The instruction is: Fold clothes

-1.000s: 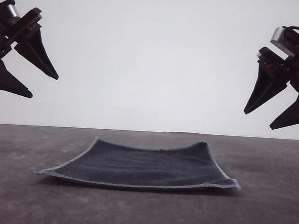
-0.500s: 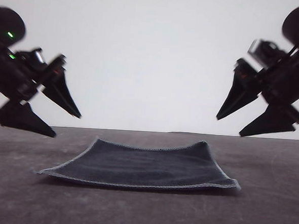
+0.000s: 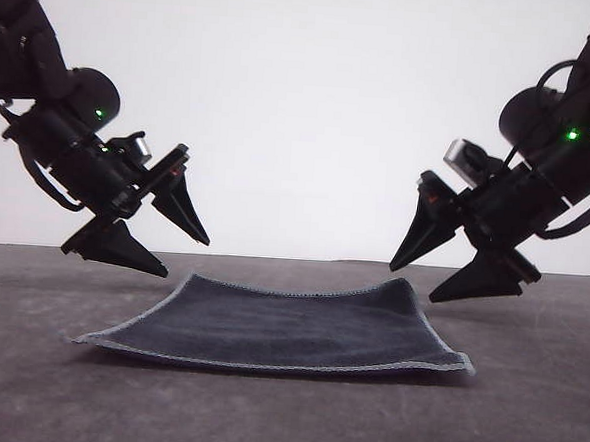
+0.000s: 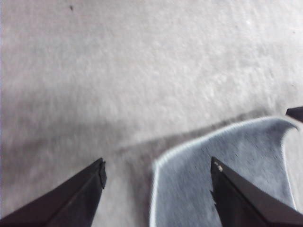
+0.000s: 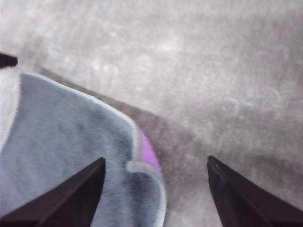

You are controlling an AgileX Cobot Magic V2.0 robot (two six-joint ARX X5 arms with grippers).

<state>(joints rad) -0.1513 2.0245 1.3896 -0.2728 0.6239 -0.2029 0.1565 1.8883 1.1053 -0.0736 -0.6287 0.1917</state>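
The clothes (image 3: 288,329) are one small square cloth lying spread on the dark table, blue-grey face up, with light stitched edging and a raised far right corner. My left gripper (image 3: 185,256) hangs open just above the far left corner (image 4: 163,158). My right gripper (image 3: 415,280) is open too, just above and beside the far right corner, where a bit of purple underside (image 5: 150,153) peeks out from a curled edge. Neither gripper holds anything. In the wrist views the cloth (image 4: 222,165) (image 5: 66,137) lies between and below the fingers.
The dark grey table (image 3: 524,415) stretches to both sides and in front of the cloth. A plain white wall stands behind. The tip of the other arm's finger (image 4: 296,112) shows at the edge of each wrist view.
Both arms have swung down and inward from high at the sides to just above the cloth's far corners. Both stayed open. The cloth has not moved.
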